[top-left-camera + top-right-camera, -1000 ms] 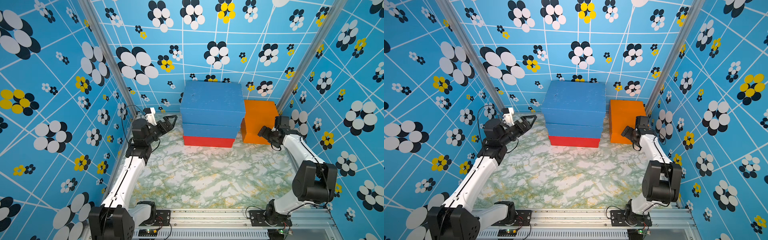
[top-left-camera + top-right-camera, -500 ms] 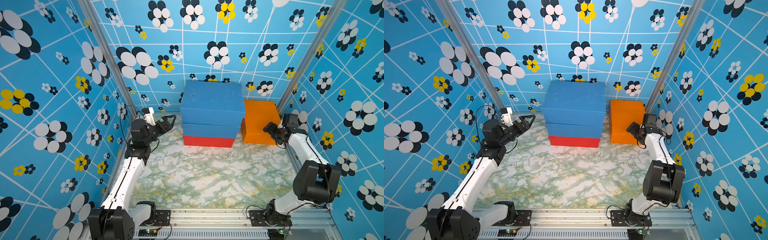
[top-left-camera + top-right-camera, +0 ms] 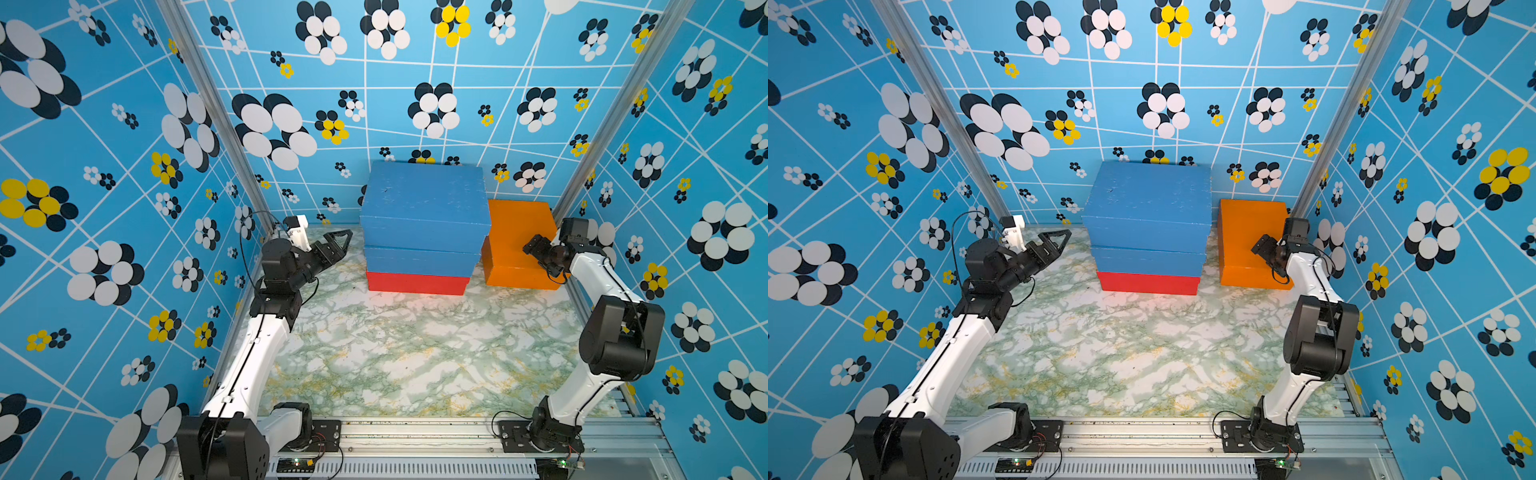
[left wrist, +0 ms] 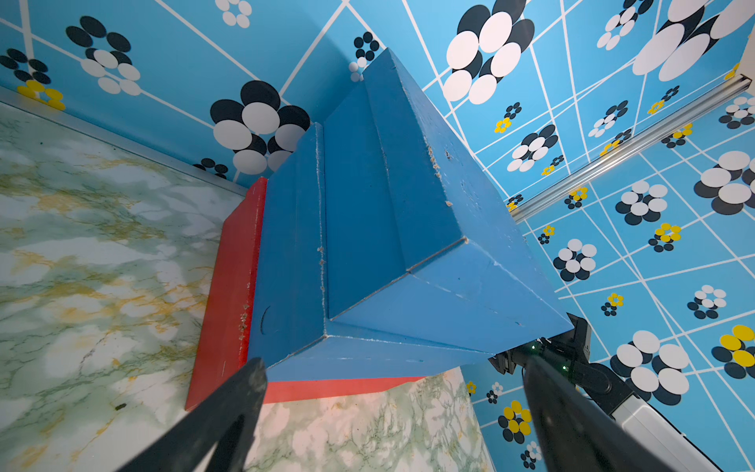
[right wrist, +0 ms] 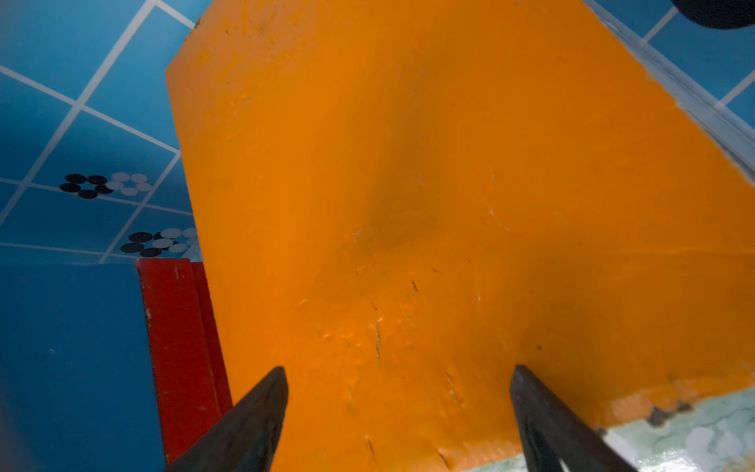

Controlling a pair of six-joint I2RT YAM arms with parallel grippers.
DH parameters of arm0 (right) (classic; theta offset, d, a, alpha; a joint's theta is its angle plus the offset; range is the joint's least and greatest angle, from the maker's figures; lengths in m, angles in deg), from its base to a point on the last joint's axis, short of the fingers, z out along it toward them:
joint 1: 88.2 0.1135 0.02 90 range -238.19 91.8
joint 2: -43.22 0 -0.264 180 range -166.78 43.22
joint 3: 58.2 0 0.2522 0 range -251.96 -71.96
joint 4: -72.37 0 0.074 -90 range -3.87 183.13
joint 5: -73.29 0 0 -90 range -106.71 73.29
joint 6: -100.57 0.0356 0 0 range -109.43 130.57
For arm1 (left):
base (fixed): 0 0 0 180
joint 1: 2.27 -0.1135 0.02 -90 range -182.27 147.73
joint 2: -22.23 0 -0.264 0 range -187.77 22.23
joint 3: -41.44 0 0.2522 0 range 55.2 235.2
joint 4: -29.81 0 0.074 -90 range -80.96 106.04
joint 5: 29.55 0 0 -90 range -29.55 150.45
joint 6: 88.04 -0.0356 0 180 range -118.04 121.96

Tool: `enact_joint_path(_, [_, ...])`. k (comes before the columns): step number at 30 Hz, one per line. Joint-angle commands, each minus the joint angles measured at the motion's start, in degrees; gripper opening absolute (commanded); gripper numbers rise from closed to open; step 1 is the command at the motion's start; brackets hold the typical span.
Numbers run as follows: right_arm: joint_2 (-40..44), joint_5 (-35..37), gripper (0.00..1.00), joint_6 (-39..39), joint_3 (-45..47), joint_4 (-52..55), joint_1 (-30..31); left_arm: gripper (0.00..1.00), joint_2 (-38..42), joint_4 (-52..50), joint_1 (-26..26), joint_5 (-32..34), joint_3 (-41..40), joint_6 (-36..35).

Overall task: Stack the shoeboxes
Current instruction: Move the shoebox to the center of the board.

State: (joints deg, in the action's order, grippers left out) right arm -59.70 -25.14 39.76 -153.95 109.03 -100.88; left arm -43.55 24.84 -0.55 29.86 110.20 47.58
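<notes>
Two grippers are met first: the left gripper (image 3: 347,237), spread wide and empty, is held at nine o'clock of the stack (image 3: 422,249). The right gripper (image 3: 534,245), jaws narrowed yet parted, nothing held, has been shifted against the orange box (image 3: 517,226) at three o'clock. Beyond, the red box (image 3: 415,283) is topped by two blue boxes (image 3: 424,195); only orange is awaited.
</notes>
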Motion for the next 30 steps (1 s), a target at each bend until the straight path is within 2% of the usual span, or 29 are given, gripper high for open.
enact_joint_path(1, [-1.0, 0.4, 0.87, 0.2, 2.9, 1.9, 0.2, 0.99, 0.8, 0.3, -0.5, -0.1, -0.6, -0.6])
enact_joint_path(15, [8.9, 0.6, 0.86, 0.2, 15.2, 4.0, 1.2, 0.99, 1.1, 0.7, -0.6, -0.3, -1.4, -0.4])
enact_joint_path(24, [20.5, 4.1, 0.87, 1.8, 24.8, 8.7, 4.0, 0.99, 1.6, 1.6, -0.6, -0.1, -2.5, 0.1])
enact_joint_path(30, [32.9, 10.7, 0.88, 6.1, 30.0, 14.3, 7.1, 0.99, 2.1, 2.4, -0.6, -0.1, -3.3, 0.7])
